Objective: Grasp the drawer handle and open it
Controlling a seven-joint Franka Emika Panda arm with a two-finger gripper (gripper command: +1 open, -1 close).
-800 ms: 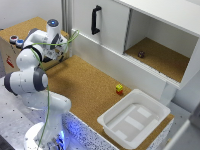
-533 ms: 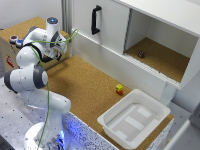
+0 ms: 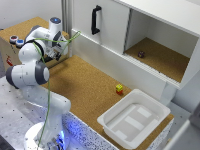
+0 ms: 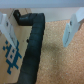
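Arm folded back at the far left end of the cork-topped counter (image 3: 95,85), gripper (image 3: 59,48) low over a dark handle-like bar — presumably the drawer handle (image 4: 34,42), though the exterior view hides the drawer itself behind the arm and I can't make out its front. Wrist view is clearer: the black bar runs lengthwise between the two pale fingers (image 4: 71,29), which stand wide apart, one on each side, touching nothing; hand empty. The bar sits nearer one finger than the other, so the grasp is not yet centred. A blue-and-white printed patch (image 4: 10,52) lies on the brown surface beside the bar (purpose unknown). Elsewhere: a black vertical handle (image 3: 95,20) on the white cabinet door, an open cubby with a small dark object (image 3: 141,54) inside, a small yellow block (image 3: 119,88) mid-counter near the cabinet base, a white tray (image 3: 134,121) at the counter's near right corner — none of it in the way. Judgement on the step: centre the bar in the gap first, descend until the pads bracket its mid-span, then close firmly before any pull. Pull should run straight along the drawer's travel — an oblique tug risks the bar slipping from the pads or the drawer binding.
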